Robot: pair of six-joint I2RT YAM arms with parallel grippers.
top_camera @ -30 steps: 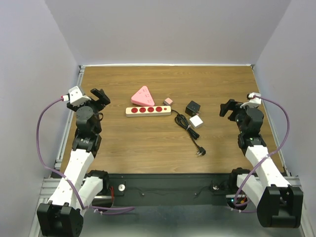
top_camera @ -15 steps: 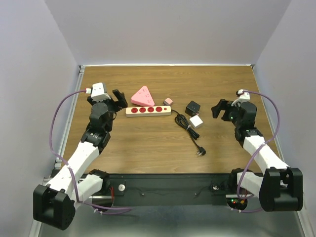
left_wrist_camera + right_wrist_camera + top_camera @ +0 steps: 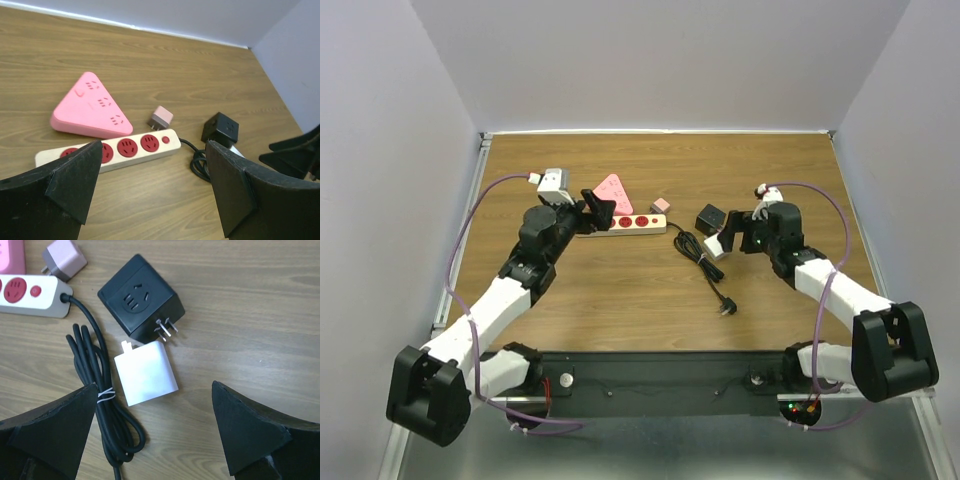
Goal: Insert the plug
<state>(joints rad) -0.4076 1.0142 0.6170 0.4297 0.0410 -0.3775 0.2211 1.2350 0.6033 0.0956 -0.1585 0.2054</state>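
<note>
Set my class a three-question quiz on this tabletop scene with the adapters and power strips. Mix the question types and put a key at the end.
1. True or false: the left end effector and the right end effector are both shut.
2. In the right wrist view, what lies on the table midway between the two fingers? A) a white adapter; B) a pair of scissors; C) a mug.
3. Fill the gap: the sockets on the long power strip are coloured ____.

Key: 1 false, both are open and hold nothing; 2 A; 3 red.
</note>
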